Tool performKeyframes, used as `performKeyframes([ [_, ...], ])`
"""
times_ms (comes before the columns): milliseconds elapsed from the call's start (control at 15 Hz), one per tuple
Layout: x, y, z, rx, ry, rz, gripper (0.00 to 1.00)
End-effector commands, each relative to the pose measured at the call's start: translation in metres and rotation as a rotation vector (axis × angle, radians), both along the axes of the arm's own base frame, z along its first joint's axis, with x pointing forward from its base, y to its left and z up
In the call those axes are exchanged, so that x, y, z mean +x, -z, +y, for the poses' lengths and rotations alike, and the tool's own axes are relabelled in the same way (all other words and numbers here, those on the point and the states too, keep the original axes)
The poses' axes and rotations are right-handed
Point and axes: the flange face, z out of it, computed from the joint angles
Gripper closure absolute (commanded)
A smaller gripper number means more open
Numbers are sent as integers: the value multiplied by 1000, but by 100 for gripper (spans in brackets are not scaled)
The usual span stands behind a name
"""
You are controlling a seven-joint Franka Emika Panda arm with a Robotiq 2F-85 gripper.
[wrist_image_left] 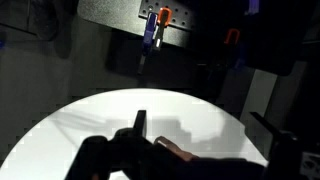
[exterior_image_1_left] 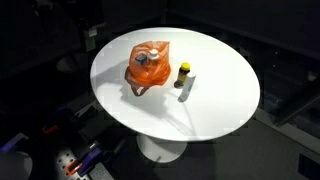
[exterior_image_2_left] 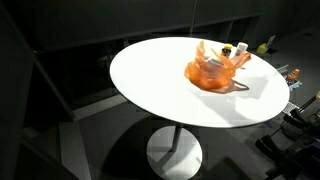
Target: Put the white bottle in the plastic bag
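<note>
The tool (wrist_image_left: 190, 160) showed in the wrist view, as dark shapes low in the picture, above the round white desk (wrist_image_left: 100, 115). The tool was open and held nothing. Right by those dark shapes was a small orange bit, maybe an edge of the plastic bag.

In both exterior views the orange plastic bag (exterior_image_1_left: 150, 68) (exterior_image_2_left: 212, 70) sat on the desk (exterior_image_1_left: 220, 100) (exterior_image_2_left: 150, 80), with its top open and crumpled. The white bottle (exterior_image_1_left: 143, 59) looked to be inside the bag, poking up near the open top (exterior_image_2_left: 227, 49). I could not tell for sure if the tool showed in those views, but it was well away from the bottle.

Just beside the bag stood a small dark bottle with a yellow cap (exterior_image_1_left: 183, 78) (exterior_image_2_left: 242, 48), upright on the desk.

Past the far edge of the desk, in the wrist view, a red-handled thing (wrist_image_left: 165, 18) hung on a dark board.
</note>
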Motion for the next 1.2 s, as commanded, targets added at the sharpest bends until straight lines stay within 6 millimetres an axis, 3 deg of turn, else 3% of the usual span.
performKeyframes([
  [0,0,-1,0,0,0,-1,0],
  [333,9,-7,-1,-18,18,-14,0],
  [600,28,-18,-2,-36,38,-63,0],
  [933,68,-28,-15,-80,123,-145,0],
  [1133,99,-25,-36,-106,194,-203,0],
])
